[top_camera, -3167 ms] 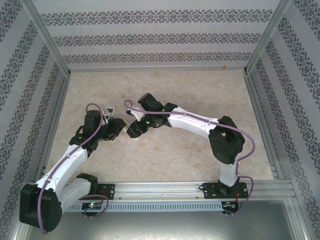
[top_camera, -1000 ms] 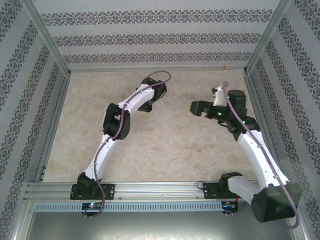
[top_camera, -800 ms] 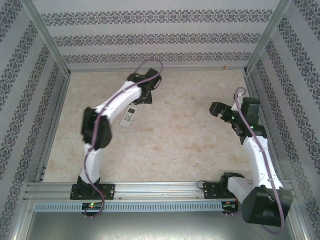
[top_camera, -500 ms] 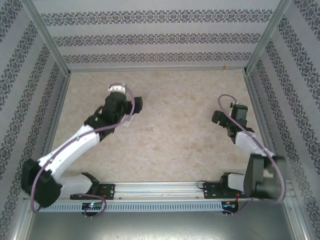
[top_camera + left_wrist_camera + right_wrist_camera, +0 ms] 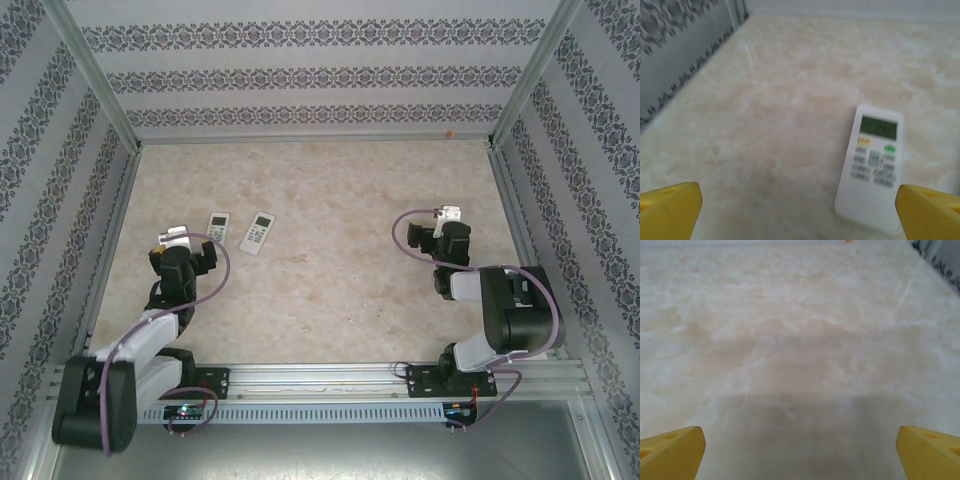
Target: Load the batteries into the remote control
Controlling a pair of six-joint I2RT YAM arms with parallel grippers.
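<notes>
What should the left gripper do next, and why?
Probably ease the left gripper forward and slightly right, toward the remote. Its jaws stand open and empty, and the remote lies flat on the table just ahead, screen and buttons up, so the battery side is likely underneath and it needs picking up first.

Robot test cell, seen from above: wallpaper-patterned panels [image 5: 310, 75] close in the left, right and far sides, held by bare aluminium posts [image 5: 95, 78]. A marble-look tabletop [image 5: 330, 290] spans the enclosure. At the near edge, the left arm [image 5: 140, 335] and right arm [image 5: 515, 320] stand bolted to a metal rail [image 5: 320, 375] above a slotted cable duct [image 5: 310, 412].
</notes>
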